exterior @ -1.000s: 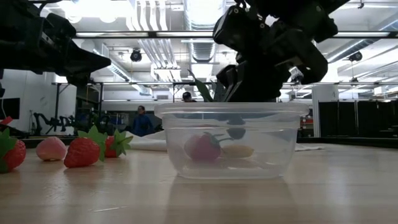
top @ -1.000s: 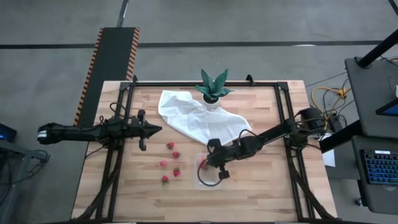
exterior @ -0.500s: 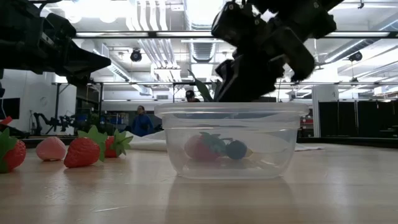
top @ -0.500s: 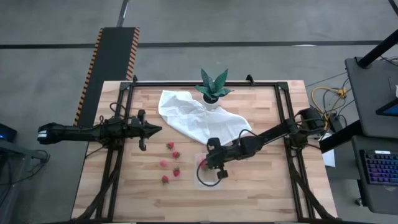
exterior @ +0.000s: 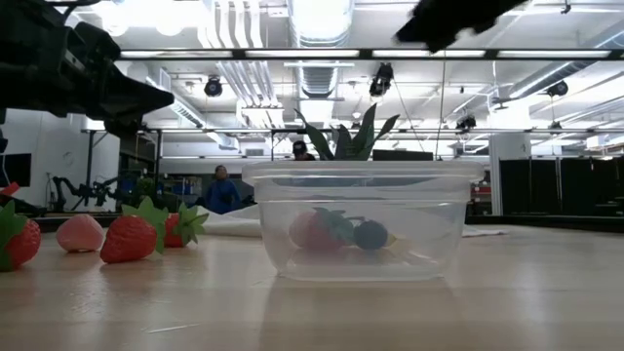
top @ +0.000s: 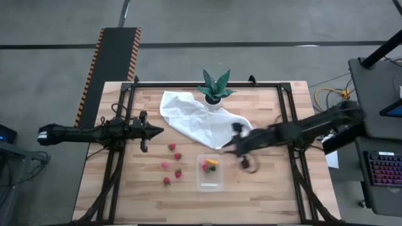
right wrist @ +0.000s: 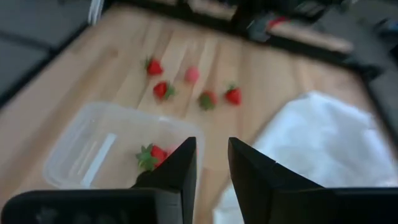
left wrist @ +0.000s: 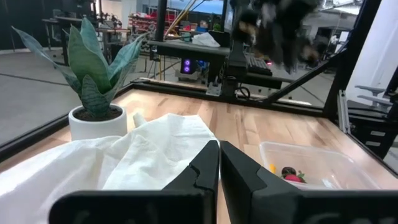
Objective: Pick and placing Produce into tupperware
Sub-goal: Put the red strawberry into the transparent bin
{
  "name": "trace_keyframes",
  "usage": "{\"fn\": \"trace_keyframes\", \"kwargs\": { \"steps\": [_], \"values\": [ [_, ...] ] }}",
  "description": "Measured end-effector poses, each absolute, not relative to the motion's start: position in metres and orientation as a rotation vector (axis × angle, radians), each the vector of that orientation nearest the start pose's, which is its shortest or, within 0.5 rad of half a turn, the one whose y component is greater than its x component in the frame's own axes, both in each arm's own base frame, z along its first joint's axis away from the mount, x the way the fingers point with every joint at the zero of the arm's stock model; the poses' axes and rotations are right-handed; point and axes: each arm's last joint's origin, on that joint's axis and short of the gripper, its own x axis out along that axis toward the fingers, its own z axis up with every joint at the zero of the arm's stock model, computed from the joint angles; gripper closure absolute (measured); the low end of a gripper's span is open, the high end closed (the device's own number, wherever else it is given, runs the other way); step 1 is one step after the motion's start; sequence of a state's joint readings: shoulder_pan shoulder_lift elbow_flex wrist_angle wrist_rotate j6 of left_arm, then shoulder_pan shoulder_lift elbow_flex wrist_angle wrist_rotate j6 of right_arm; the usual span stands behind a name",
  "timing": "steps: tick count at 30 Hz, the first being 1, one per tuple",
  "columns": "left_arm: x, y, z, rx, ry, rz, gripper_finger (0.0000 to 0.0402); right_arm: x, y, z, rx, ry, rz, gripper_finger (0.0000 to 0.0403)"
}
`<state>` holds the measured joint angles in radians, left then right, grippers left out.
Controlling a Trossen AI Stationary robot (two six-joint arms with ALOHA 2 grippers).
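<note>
The clear tupperware [top: 210, 174] [exterior: 361, 219] [right wrist: 93, 146] stands on the wooden table. In it lie a red strawberry [exterior: 317, 231], a dark round piece [exterior: 369, 234] and an orange-yellow sliver [top: 213, 162]. Left of it on the table lie several red strawberries [top: 178, 156] [right wrist: 232, 95] and a pink piece [top: 165, 165] [exterior: 80, 232]. My right gripper [top: 231, 145] [right wrist: 212, 165] hovers open and empty, raised above the table just right of the tupperware. My left gripper [top: 160, 130] [left wrist: 219, 162] waits shut over the table's left part, level, pointing right.
A large white cloth [top: 201, 122] [left wrist: 124, 155] lies crumpled behind the tupperware, next to a green spiky potted plant [top: 215, 88] [left wrist: 93, 74]. Bare wood lies near and right of the tupperware. People stand in the room beyond the table [exterior: 222, 185].
The dark round piece has dropped from under my right gripper onto the tupperware's floor beside the strawberry. My right gripper has then risen quickly and drawn back toward the table's right edge, clear of the tupperware.
</note>
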<state>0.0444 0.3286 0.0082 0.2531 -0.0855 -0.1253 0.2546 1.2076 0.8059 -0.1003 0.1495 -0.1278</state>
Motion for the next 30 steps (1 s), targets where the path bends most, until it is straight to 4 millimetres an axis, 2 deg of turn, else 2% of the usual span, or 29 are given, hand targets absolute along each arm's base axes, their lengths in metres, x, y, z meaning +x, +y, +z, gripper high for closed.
{"fn": "trace_keyframes", "kwargs": {
  "steps": [3, 6, 8, 11, 15, 21, 30],
  "values": [
    [0.118, 0.008, 0.161, -0.124, 0.067, 0.134, 0.0402, 0.207, 0.049, 0.281, -0.173, 0.369, 0.093, 0.0323],
    [0.119, 0.008, 0.161, -0.123, 0.074, 0.134, 0.0402, 0.164, 0.039, 0.287, -0.131, 0.245, 0.09, 0.0323],
    [0.119, 0.008, 0.16, -0.123, 0.076, 0.134, 0.0402, 0.14, 0.034, 0.284, -0.105, 0.18, 0.099, 0.0321],
    [0.119, 0.008, 0.16, -0.124, 0.077, 0.134, 0.0402, 0.118, 0.029, 0.271, -0.081, 0.111, 0.128, 0.0318],
    [0.119, 0.008, 0.16, -0.124, 0.075, 0.135, 0.0402, 0.106, 0.027, 0.253, -0.028, 0.035, 0.193, 0.0317],
    [0.119, 0.008, 0.16, -0.124, 0.077, 0.135, 0.0402, 0.102, 0.03, 0.232, 0.028, -0.004, 0.311, 0.0325],
    [0.119, 0.008, 0.16, -0.126, 0.076, 0.136, 0.0402, 0.108, 0.029, 0.205, 0.058, -0.066, 0.258, 0.0317]
  ]
}}
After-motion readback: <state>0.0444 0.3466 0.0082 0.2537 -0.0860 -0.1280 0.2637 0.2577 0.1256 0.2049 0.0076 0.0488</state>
